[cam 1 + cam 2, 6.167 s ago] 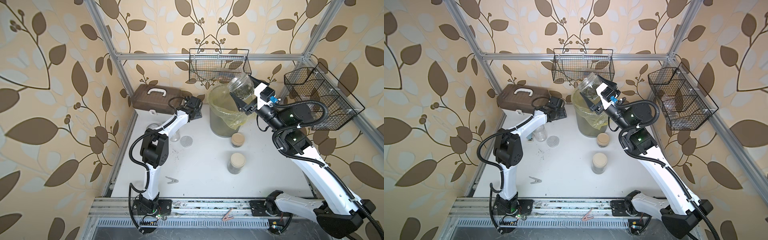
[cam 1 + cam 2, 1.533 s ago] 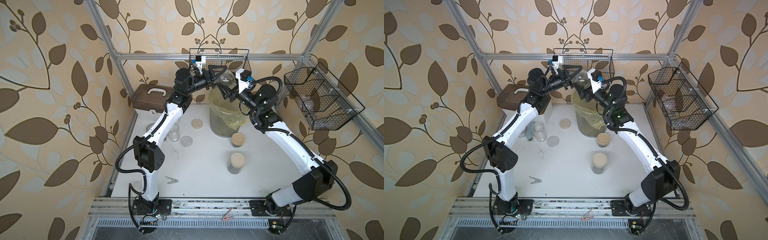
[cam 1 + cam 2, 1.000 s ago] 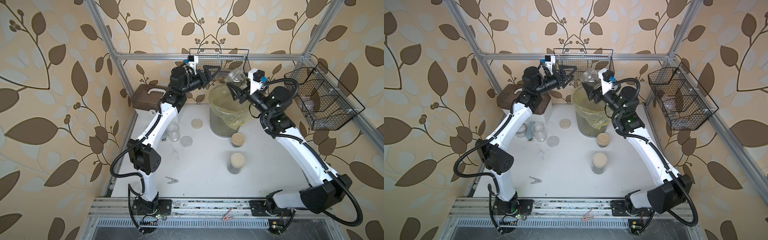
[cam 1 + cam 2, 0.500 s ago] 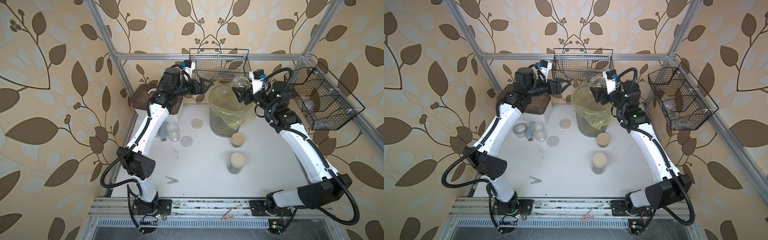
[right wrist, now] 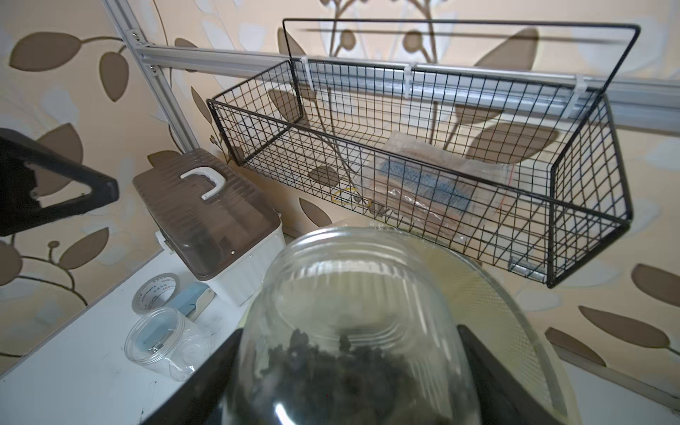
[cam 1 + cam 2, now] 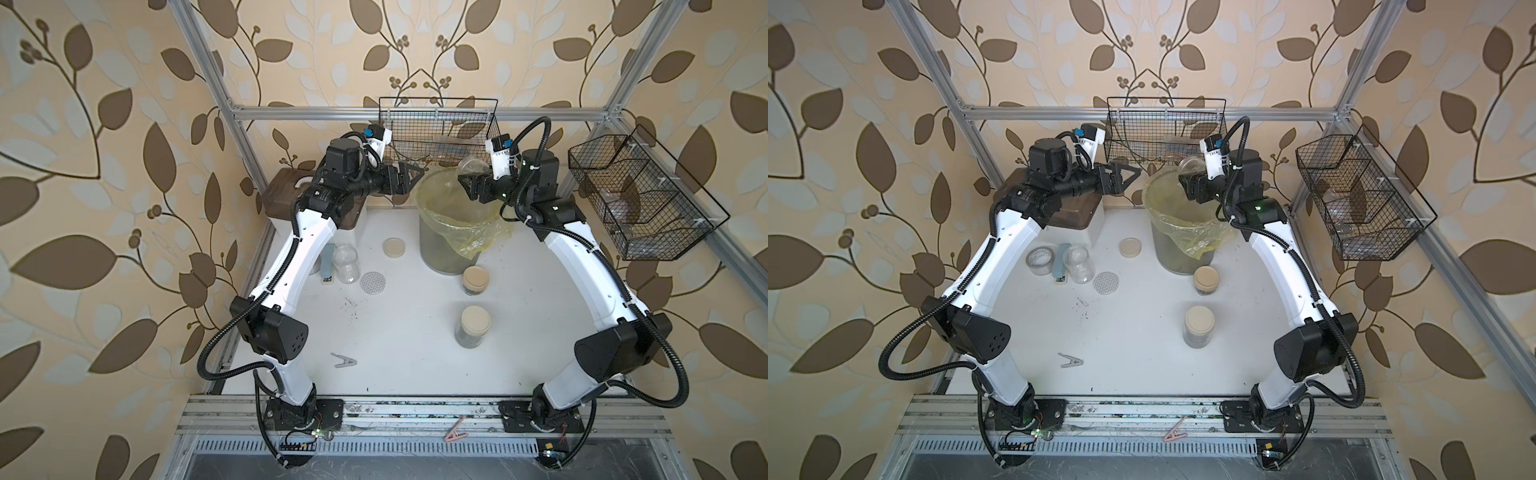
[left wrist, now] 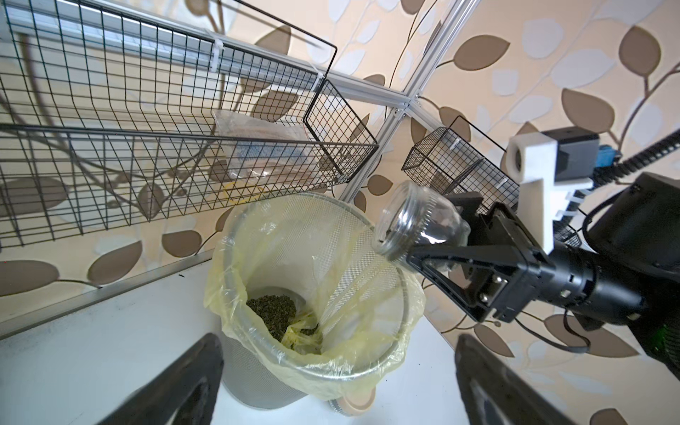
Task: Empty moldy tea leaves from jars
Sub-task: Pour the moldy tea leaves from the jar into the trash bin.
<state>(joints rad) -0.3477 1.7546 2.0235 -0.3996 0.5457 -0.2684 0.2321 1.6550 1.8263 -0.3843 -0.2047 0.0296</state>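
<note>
- Jar (image 6: 471, 164), lidless, tilts over the bin (image 6: 436, 253) rim at 1 o'clock, pinched between the right gripper (image 6: 471, 178) fingers.
- Moldy tea leaves (image 5: 331, 368) lie inside it; more sit on the bin's floor.
- Left gripper (image 6: 409, 178) stands spread and empty at the bin's 10 o'clock.
- Two lidded jars (image 6: 476, 280) stand at its 5 o'clock.

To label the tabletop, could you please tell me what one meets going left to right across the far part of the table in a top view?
tape → open jar → dotted lid → beige lid → bin
</note>
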